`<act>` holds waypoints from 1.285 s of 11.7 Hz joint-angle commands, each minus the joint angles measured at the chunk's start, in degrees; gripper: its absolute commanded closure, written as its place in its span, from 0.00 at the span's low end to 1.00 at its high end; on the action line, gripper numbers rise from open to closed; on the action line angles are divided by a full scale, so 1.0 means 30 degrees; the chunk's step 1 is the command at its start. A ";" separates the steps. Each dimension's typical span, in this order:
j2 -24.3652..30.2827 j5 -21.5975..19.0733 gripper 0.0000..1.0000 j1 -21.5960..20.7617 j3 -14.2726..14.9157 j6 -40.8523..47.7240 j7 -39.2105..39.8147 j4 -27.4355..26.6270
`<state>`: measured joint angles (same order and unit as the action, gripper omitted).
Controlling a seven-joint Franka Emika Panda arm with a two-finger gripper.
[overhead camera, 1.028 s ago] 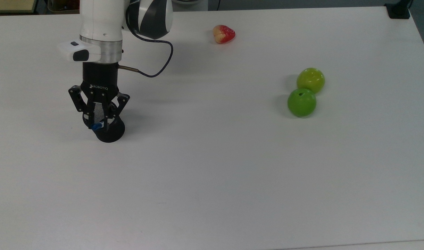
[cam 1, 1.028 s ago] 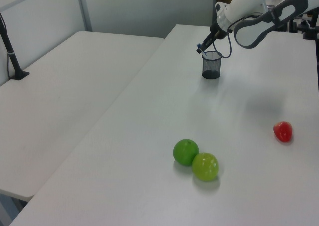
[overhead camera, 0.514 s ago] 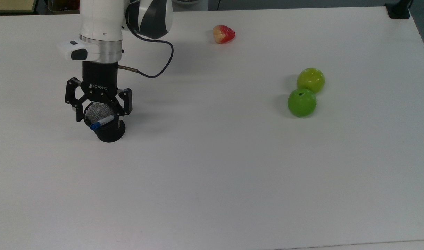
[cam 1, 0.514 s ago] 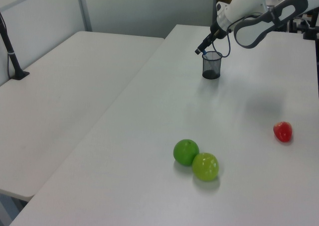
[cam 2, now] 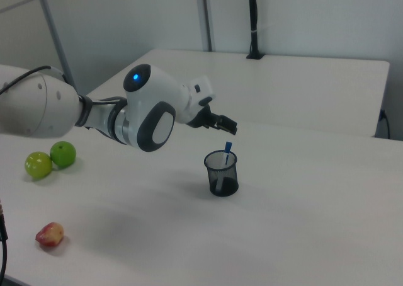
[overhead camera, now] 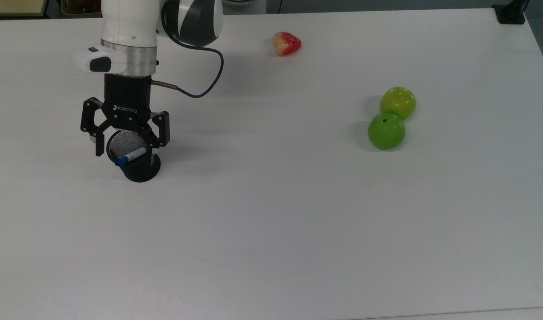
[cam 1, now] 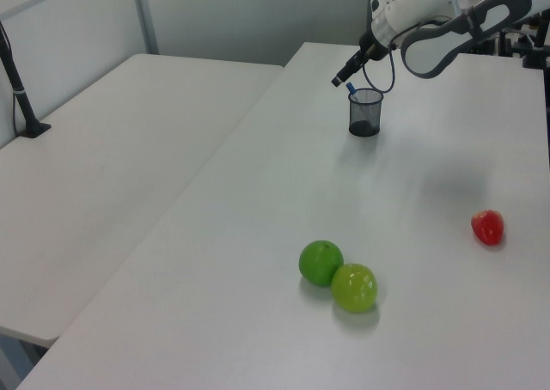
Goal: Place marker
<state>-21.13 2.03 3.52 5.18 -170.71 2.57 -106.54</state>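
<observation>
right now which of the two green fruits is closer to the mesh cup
The darker green fruit, toward the top view's bottom of the pair; it lies nearer the mesh cup than the yellower green fruit touching it.

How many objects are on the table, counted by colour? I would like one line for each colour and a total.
Green apples: 2
Red fruit: 1
Black mesh cup: 1
White and blue marker, inside the cup: 1
Total: 5

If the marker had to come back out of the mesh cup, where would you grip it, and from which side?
Probably by the blue-capped end of the marker, coming from above: it leans inside the black mesh cup with that end alone poking over the rim, and the walls block any side approach.
</observation>
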 commanded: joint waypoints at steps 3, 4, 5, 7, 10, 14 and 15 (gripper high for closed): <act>0.0451 -0.0064 0.00 -0.0907 -0.0026 0.4773 -0.0300 0.2752; 0.0451 0.0024 0.00 -0.1198 -0.0055 0.6323 -0.0300 0.3425; 0.0567 0.0141 0.00 -0.1694 -0.0055 0.7557 -0.0300 0.3838; 0.1384 0.0142 0.00 -0.2632 -0.0055 1.0337 -0.0358 0.3989; 0.2616 0.0171 0.00 -0.3952 0.0003 1.3947 -0.1292 0.3989; 0.4168 0.0260 0.00 -0.4599 -0.0055 1.9363 -0.1385 0.4749; 0.4810 0.0259 0.00 -0.4599 -0.0055 2.1058 -0.1181 0.4751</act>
<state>-11.06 2.23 -9.51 4.61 -117.75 -0.62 -92.34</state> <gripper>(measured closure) 0.000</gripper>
